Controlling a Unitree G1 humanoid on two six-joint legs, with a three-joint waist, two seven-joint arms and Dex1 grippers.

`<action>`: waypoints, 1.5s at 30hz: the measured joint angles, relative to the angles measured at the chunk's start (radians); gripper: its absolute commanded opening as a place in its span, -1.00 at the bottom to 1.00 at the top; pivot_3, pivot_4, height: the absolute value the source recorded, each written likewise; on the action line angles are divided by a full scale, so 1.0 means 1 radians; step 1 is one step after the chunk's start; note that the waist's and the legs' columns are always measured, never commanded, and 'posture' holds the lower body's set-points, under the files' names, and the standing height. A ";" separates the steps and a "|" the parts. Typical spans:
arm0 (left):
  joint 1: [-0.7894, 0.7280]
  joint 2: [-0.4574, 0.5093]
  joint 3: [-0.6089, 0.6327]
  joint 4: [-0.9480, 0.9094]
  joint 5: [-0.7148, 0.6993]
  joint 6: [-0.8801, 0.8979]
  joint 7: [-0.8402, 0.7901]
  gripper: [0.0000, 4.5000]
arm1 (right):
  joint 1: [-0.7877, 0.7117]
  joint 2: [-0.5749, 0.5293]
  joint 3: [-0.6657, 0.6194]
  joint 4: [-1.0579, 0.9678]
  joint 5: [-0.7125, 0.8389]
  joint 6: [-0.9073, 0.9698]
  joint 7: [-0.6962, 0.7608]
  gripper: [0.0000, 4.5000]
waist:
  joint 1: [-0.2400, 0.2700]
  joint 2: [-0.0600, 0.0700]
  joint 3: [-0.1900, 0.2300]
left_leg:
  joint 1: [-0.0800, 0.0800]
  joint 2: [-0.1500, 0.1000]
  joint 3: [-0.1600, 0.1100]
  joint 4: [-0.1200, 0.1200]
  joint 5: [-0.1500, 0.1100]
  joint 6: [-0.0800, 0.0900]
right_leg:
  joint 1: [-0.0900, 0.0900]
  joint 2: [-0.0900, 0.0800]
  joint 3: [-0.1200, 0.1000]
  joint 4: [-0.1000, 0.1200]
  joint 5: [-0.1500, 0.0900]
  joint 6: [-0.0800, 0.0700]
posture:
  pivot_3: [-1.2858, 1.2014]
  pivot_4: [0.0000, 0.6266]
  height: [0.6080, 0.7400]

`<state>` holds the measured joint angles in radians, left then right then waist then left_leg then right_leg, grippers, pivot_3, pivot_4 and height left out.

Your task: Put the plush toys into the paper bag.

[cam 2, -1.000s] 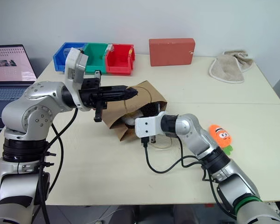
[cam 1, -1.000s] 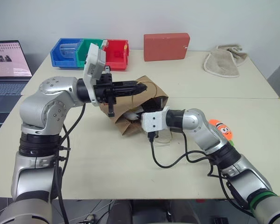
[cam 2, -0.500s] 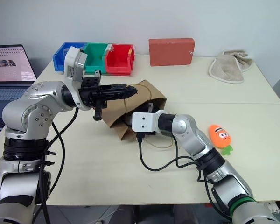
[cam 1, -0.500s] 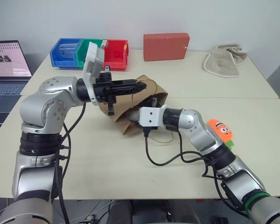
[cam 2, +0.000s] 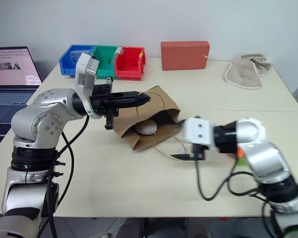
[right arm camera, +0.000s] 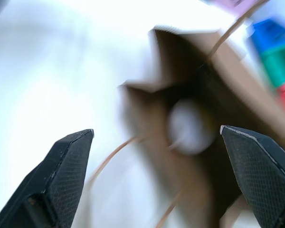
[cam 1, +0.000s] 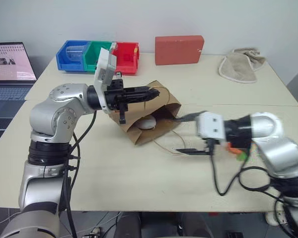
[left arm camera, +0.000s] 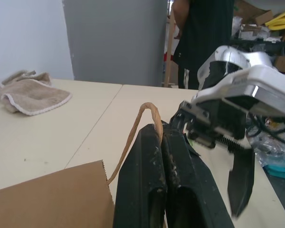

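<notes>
egg dropped, carrot next

fingers of the right gripper (cam 2: 181,144) have sprung wide and backed out of the paper bag (cam 2: 159,101), leaving the egg toy (cam 2: 148,128) inside; left gripper (cam 2: 145,98) stays pinched on the handle (left arm camera: 149,110). carrot toy (cam 1: 234,148) remains outside.

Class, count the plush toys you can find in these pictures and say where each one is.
2: the white egg toy lies inside the paper bag; the orange carrot toy lies on the table, mostly hidden behind the right arm.
</notes>
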<state>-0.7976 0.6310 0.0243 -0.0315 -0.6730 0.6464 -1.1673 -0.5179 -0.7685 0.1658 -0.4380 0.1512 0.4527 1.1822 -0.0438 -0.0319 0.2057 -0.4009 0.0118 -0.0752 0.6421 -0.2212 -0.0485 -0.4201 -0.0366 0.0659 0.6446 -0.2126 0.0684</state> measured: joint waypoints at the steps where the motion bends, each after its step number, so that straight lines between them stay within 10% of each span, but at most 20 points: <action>1: 0.005 -0.001 -0.001 -0.002 0.002 0.000 0.000 -1.00 | 0.026 -0.056 -0.031 0.008 0.000 0.005 0.013 0.99 | 0.002 0.000 0.000 | 0.000 0.000 0.000 0.000 0.000 0.000 | 0.000 0.000 0.000 0.000 -0.001 -0.001 | 0.03 -0.52 1.00; 10: 0.031 -0.010 -0.004 -0.037 0.003 0.000 0.004 -1.00 | 0.228 -0.356 -0.152 0.229 -0.130 -0.159 -0.002 0.99 | 0.001 0.000 0.000 | 0.001 0.000 0.003 0.000 0.000 0.000 | 0.000 0.000 0.002 0.000 -0.002 -0.003 | 0.03 -0.52 1.00; 14: 0.034 -0.011 -0.001 -0.037 0.000 0.004 0.012 -1.00 | 0.237 -0.330 -0.143 0.328 -0.158 -0.209 -0.025 0.92 | -0.006 0.000 0.000 | 0.001 0.000 0.003 0.001 0.000 0.000 | 0.000 0.000 0.003 0.000 -0.001 -0.002 | 0.03 -0.52 1.00; 27: 0.044 -0.006 0.002 -0.051 -0.005 0.006 0.021 -1.00 | 0.203 -0.301 -0.082 0.485 -0.224 -0.356 -0.052 -0.99 | -0.009 0.000 0.000 | 0.001 0.000 0.004 0.001 0.000 0.000 | 0.000 0.000 0.004 0.000 0.001 0.001 | 0.03 -0.52 1.00; 38: 0.034 0.011 0.013 -0.046 -0.015 0.018 0.017 -1.00 | 0.104 -0.246 -0.056 0.206 -0.063 -0.252 0.065 -0.99 | -0.017 0.001 0.000 | 0.002 0.000 0.003 0.001 0.000 0.000 | 0.000 0.000 0.003 0.001 0.001 0.002 | 0.03 -0.52 1.00; 45: 0.014 0.011 0.020 -0.036 -0.016 0.018 0.013 -1.00 | -0.080 0.040 0.144 0.108 -0.076 -0.147 -0.017 -0.99 | -0.008 0.000 0.000 | 0.000 0.000 0.002 0.002 0.000 0.000 | 0.000 0.000 0.003 0.001 0.001 0.002 | 0.03 -0.52 1.00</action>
<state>-0.7840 0.6417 0.0441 -0.0671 -0.6886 0.6647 -1.1546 -0.5979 -0.7288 0.3094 -0.3298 0.0747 0.3058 1.1655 -0.0520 -0.0316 0.2060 -0.4005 0.0118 -0.0730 0.6438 -0.2211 -0.0486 -0.4204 -0.0364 0.0685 0.6454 -0.2111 0.0708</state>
